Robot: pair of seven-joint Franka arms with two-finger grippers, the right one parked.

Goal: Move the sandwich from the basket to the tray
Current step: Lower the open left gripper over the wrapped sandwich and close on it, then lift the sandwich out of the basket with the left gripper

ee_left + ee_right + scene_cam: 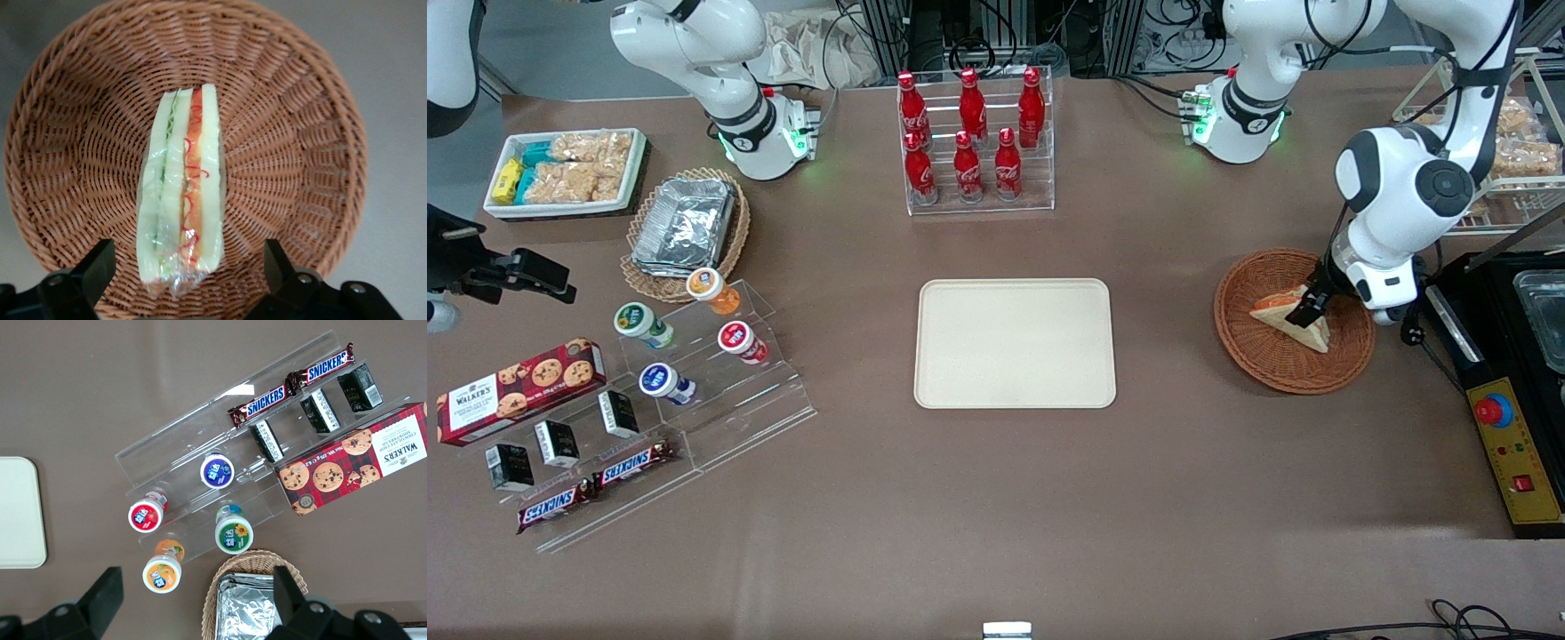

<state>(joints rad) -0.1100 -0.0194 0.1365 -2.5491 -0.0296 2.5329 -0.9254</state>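
My black two-finger gripper (183,270) hangs low over the round reddish-brown wicker basket (1263,360), fingers spread wide on either side of one plastic-wrapped triangular white-bread sandwich (180,193) lying inside, not pinching it. One flat cream rectangular tray (1015,343) lies mid-table, with six red cola bottles (969,133) farther from the front camera.

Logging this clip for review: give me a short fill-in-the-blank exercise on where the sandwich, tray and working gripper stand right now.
1. The sandwich lies in the round wicker ____.
2. The gripper hovers over the sandwich with its fingers ____, one on each side of it.
3. The cream tray has ____ lying on it.
4. The rack farther from the front camera than the tray holds six red ____.

Missing words: basket; open; nothing; bottles
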